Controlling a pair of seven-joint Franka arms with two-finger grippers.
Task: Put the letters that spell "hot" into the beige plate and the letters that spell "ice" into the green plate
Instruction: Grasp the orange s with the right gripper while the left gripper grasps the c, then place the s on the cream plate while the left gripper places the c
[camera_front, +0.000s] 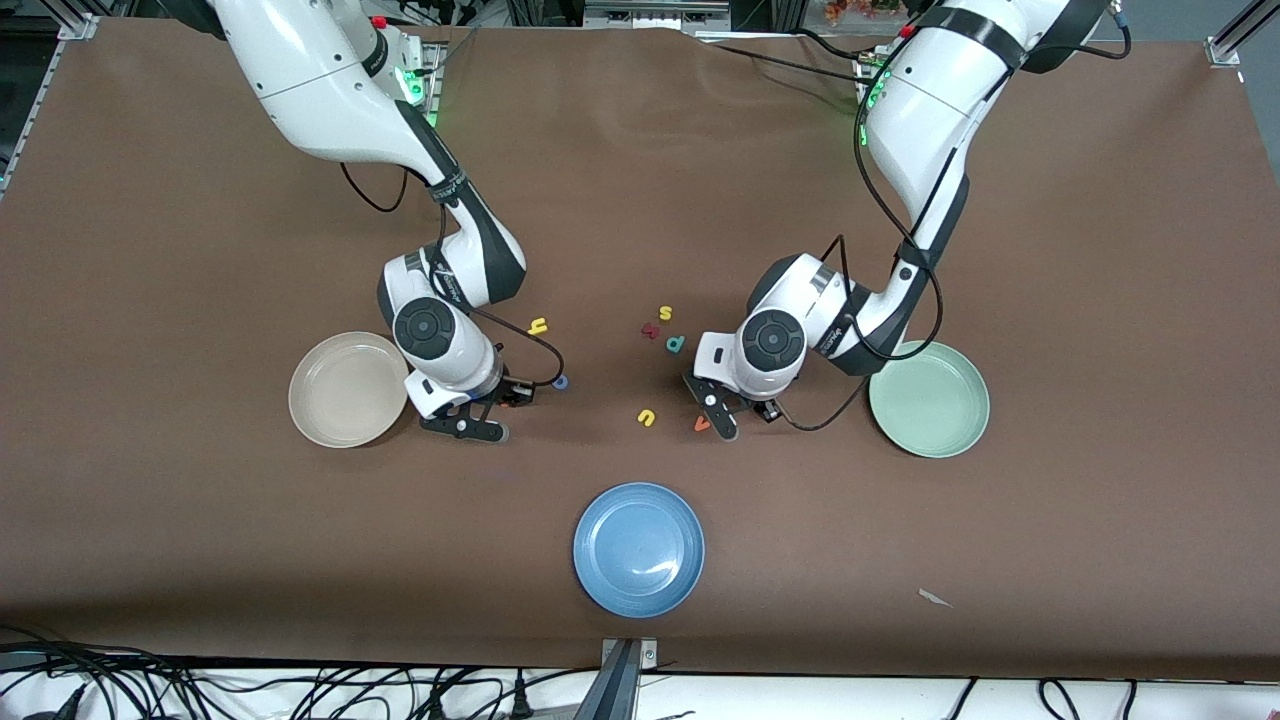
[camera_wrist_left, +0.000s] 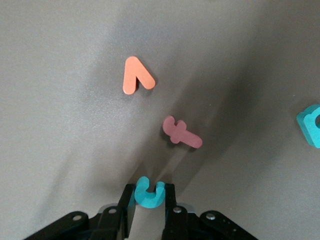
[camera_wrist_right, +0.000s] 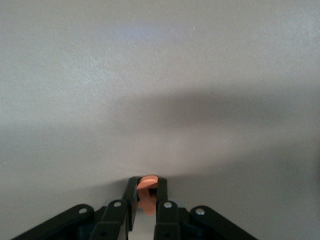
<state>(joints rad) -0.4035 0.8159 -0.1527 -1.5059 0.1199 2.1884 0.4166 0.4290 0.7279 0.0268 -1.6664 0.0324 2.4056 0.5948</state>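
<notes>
The left gripper (camera_wrist_left: 149, 200) is low over the table near the green plate (camera_front: 930, 399), fingers clamped on the teal c (camera_wrist_left: 149, 192), just beside the orange-red f (camera_wrist_left: 182, 134) and v (camera_wrist_left: 136, 75). The right gripper (camera_wrist_right: 147, 200), beside the beige plate (camera_front: 348, 389), is clenched on an orange letter (camera_wrist_right: 146, 192). Both plates hold nothing.

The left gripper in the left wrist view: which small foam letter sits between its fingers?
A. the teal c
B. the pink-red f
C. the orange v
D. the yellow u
A: the left gripper has its fingers on each side of the small teal foam c.
</notes>
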